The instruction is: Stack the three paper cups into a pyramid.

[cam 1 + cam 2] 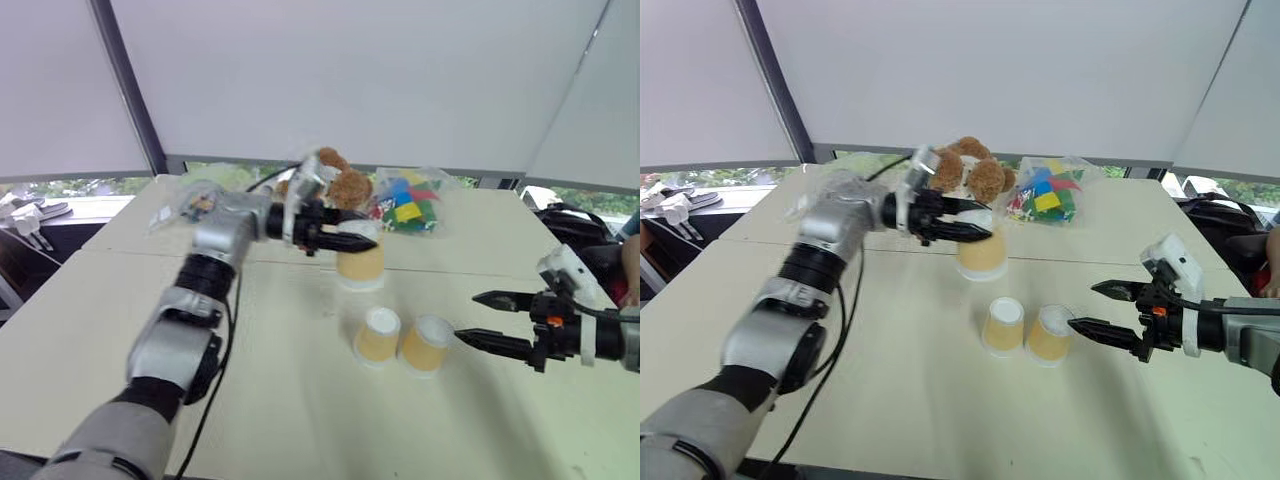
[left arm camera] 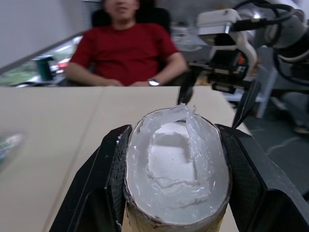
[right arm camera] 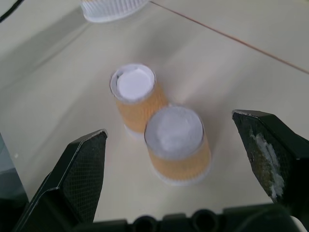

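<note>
**K:** Pincer status: left pincer (image 1: 975, 233) is clamped on one paper cup (image 1: 982, 254), inverted, white base up, held in the air above the surface (image 1: 890, 400). Left wrist view has both fingers (image 2: 104, 188) pressed against the cup's sides near the base.

**M:** Right one?

**K:** Right pincer (image 1: 1090, 308) has its fingers spread wide, nothing between them, hovering just beside the other cups on the robot's right.

**M:** Layout, big to small?

**K:** Pale surface with a seam line running across it. A person in a red shirt (image 2: 126, 48) sits at its edge, seen past the held cup in the left wrist view. Far side of the surface: brown teddy bear (image 1: 975, 172), next to it a clear bag of coloured blocks (image 1: 1045, 198). Then the two remaining cups: left base cup (image 1: 1003, 326) and right base cup (image 1: 1050, 334), both inverted, tan sides, white bases up, standing side by side, touching or nearly so. The held cup sits beyond them, towards the bear, not over them.

**M:** Any print on the cups or the bag?

**K:** None I can read. Cups look plain; whatever is on the bag is too small to make out.
</note>
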